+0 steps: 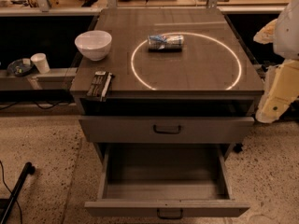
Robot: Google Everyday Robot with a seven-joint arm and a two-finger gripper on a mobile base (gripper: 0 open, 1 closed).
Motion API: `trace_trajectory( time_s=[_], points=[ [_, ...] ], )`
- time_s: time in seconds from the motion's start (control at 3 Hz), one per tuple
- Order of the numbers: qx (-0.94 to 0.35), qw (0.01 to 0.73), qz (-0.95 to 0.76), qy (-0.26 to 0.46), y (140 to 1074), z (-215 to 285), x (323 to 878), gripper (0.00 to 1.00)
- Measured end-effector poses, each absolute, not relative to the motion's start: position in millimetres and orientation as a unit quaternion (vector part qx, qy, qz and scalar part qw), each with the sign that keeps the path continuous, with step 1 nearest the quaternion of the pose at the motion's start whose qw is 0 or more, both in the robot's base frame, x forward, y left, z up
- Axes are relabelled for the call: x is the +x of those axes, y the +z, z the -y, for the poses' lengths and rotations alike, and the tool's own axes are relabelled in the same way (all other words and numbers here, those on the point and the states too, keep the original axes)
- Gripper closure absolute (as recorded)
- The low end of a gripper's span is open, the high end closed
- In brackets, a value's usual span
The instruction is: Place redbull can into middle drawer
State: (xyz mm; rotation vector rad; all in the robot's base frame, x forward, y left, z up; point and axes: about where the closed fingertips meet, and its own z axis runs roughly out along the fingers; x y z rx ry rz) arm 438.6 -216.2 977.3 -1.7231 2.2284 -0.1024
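The redbull can (166,42) lies on its side on the cabinet top (196,73), towards the back, inside a bright ring of light. The middle drawer (163,208) is the lower of the two visible drawers. It is pulled out wide open and its inside is empty. Its dark handle (169,213) is at the bottom of the view. My arm and gripper (276,94) are at the right edge of the view, beside the cabinet's right side. The gripper is well to the right of the can, apart from it, and holds nothing I can see.
A white bowl (93,44) stands at the top's left side. A flat dark packet (99,85) lies at the front left corner. The upper drawer (168,129) is closed. A paper cup (40,62) and a small dish (18,67) sit on a low shelf to the left.
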Motion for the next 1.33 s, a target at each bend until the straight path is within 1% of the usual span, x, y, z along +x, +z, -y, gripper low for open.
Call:
trace_trajectory(
  time_s=[0.33,0.67,1.0,1.33],
  points=[
    [-0.603,0.161,-0.780,-0.036,977,216,439,0.00],
    [-0.626,0.157,-0.763,-0.035,980,202,474,0.00],
    [-0.652,0.136,-0.745,-0.036,978,178,534,0.00],
    [-0.681,0.135,-0.719,-0.042,974,132,606,0.00]
  ],
)
